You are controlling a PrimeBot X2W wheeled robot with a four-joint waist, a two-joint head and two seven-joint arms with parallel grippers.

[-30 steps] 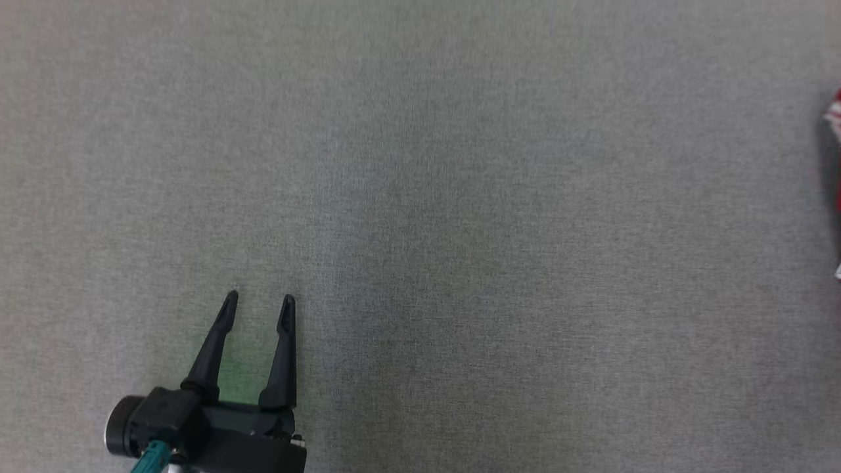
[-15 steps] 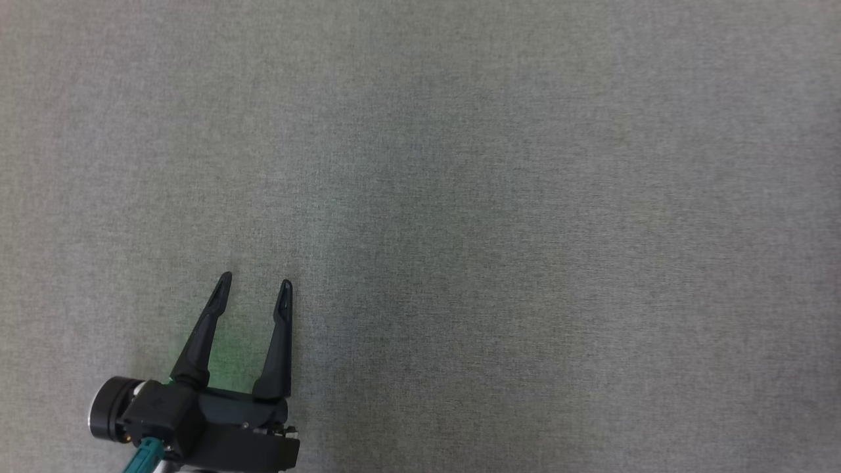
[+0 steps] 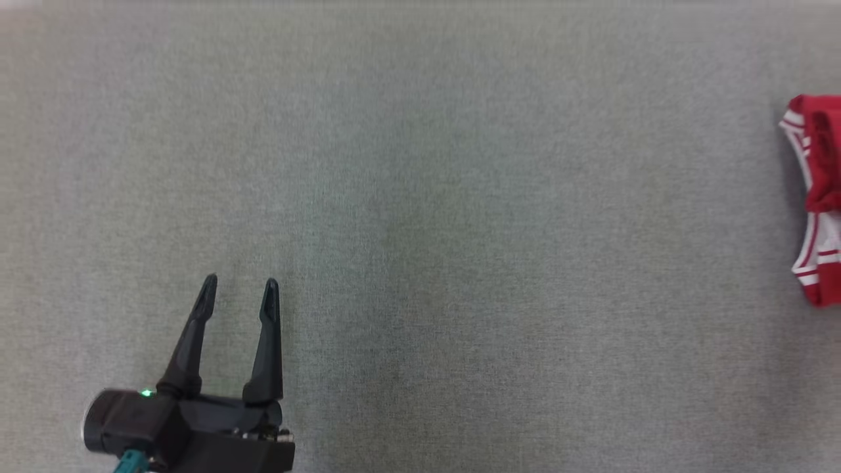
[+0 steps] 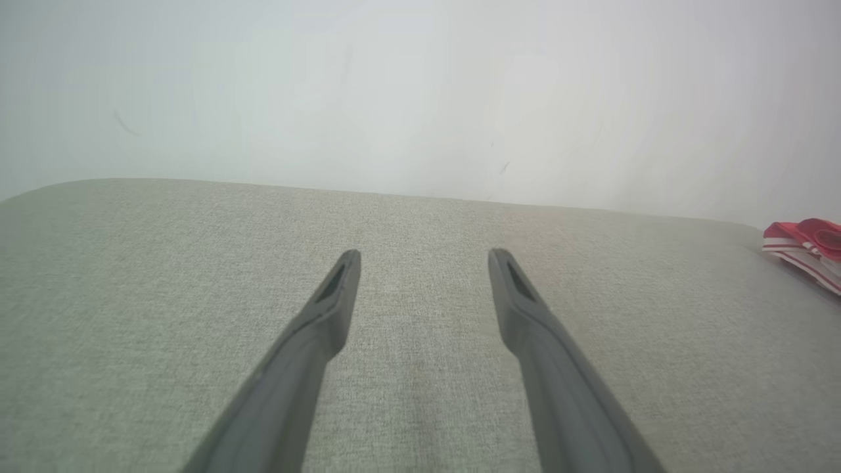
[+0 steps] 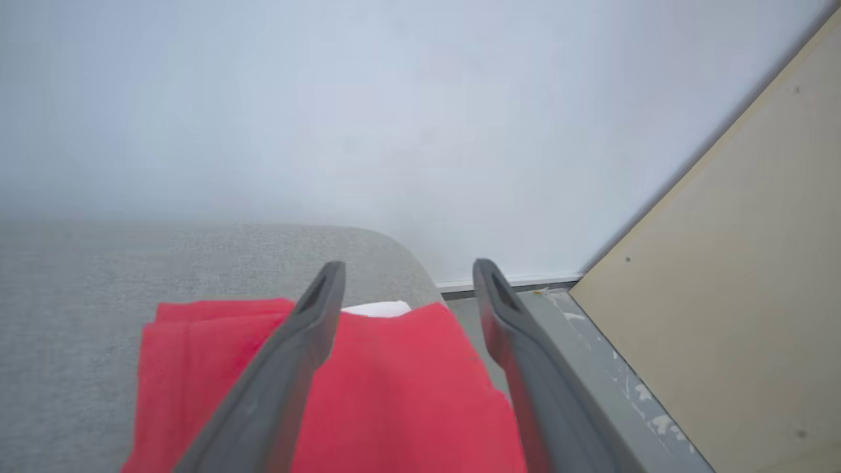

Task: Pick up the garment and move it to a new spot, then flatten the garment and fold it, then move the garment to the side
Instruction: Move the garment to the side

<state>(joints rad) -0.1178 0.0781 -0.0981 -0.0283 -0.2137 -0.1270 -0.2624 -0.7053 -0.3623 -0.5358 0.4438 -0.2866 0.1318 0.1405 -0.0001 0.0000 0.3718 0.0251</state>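
A red garment with white stripes point(image 3: 818, 197) lies folded at the far right edge of the grey fabric surface point(image 3: 420, 197); it also shows at the right edge of the left wrist view point(image 4: 805, 246). In the right wrist view the red garment point(image 5: 394, 387) lies flat just under and beyond my right gripper point(image 5: 407, 276), which is open with nothing between its fingers. My left gripper point(image 3: 238, 292) stands open over bare grey fabric at the lower left, far from the garment; its fingers point(image 4: 332, 309) are spread apart.
A white wall point(image 4: 420, 92) rises behind the grey surface. Past the surface's rounded right corner are a grey floor strip point(image 5: 591, 368) and a slanted beige board point(image 5: 742, 282).
The head camera has swung, so the garment's edge left the picture and is back at the right edge, showing more of it. The left gripper stays open.
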